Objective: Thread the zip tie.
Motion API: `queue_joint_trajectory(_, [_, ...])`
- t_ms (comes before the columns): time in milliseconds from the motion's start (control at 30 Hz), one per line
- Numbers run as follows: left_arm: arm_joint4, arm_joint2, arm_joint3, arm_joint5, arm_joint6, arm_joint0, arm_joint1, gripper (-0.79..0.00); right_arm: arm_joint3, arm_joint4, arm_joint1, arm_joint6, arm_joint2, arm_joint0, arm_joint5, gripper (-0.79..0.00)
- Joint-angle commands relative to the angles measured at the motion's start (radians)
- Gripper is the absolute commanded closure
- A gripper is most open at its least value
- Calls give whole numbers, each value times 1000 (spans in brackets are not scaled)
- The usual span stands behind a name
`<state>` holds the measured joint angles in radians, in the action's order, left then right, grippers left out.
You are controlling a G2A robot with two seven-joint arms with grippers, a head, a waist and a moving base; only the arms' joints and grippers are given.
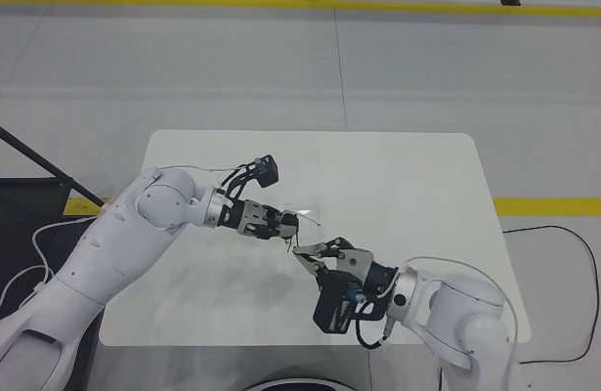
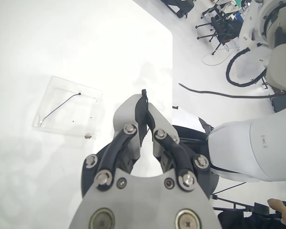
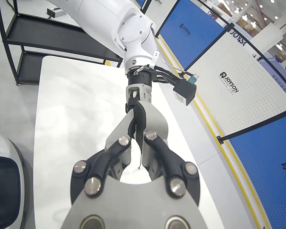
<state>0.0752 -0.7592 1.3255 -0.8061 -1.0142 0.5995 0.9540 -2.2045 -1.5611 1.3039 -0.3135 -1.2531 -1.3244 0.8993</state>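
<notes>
Black nylon zip tie (image 2: 145,93), likely light, springy and slick. Left jaws from 9 o'clock pinch its head end, right jaws from 5 o'clock clamp the tail, over bench (image 1: 407,176) centre. I'd grip near the tip.

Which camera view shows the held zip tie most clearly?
The left wrist view: the zip tie pokes its dark end past the left claw, plain against the table. The right wrist view shows a thin strand inside the right claw. The top view shows a faint line between the claws.

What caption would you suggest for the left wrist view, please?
Left gripper pinching a zip tie, with a second tie in the clear tray beyond.
</notes>
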Motion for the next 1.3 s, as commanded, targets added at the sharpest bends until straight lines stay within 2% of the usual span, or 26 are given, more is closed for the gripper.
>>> queue_joint_trajectory(0, [0, 0, 0, 0, 0, 0, 0, 0, 17, 19, -2, 16, 5, 6, 0, 0])
queue_joint_trajectory(367, [0, 0, 0, 0, 0, 0, 0, 0, 81, 112, -15, -10, 3, 61, 34, 0])
queue_joint_trajectory(1267, [0, 0, 0, 0, 0, 0, 0, 0, 142, 202, -42, -64, 28, 130, -1, 0])
